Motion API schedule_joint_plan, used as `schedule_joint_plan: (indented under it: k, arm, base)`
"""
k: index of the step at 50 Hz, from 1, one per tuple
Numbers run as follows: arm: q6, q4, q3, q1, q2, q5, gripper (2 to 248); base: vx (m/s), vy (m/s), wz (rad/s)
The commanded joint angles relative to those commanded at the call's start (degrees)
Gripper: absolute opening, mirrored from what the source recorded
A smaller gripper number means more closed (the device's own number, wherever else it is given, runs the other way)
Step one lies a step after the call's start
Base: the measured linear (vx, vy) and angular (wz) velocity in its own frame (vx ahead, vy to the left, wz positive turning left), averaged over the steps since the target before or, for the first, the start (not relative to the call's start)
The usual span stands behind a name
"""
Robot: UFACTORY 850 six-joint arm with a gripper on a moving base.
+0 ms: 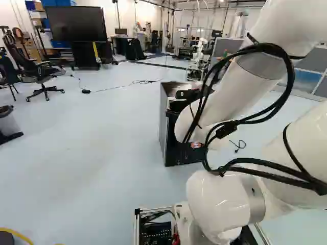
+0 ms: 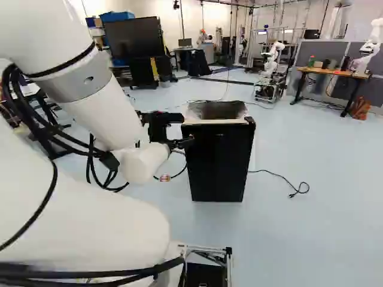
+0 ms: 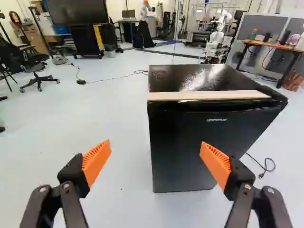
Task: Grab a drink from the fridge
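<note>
My gripper (image 2: 187, 129) is just left of the small black fridge (image 2: 219, 164) in the right base view. Seen from the wrist, the gripper (image 3: 156, 148) stands open, its orange pads wide apart and nothing held between them. The fridge (image 3: 190, 142) stands on the floor ahead, its front door shut, with a pale strip (image 3: 209, 95) along the front of its glossy top. Part of the fridge shows beyond one finger. The shut door hides the inside, and no drink can be made out there.
A power cord (image 2: 278, 176) lies on the floor beside the fridge. Farther off are an office chair (image 1: 42, 76), a large screen (image 1: 76, 23), another robot (image 2: 272, 57) and a wooden table (image 2: 332, 72) with bottles. A bin (image 1: 7, 122) stands at the left of the left base view.
</note>
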Motion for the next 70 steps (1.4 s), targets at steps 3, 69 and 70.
schedule_joint_plan:
  k: [3, 69, 70]
  arm:
    - [0.0, 0.0, 0.0, 0.0, 0.0, 0.0, 247]
    - [0.0, 0.0, 0.0, 0.0, 0.0, 0.0, 247]
    - [0.0, 0.0, 0.0, 0.0, 0.0, 0.0, 247]
  base:
    - [0.000, 0.000, 0.000]
    - [0.000, 0.000, 0.000]
    - [0.000, 0.000, 0.000]
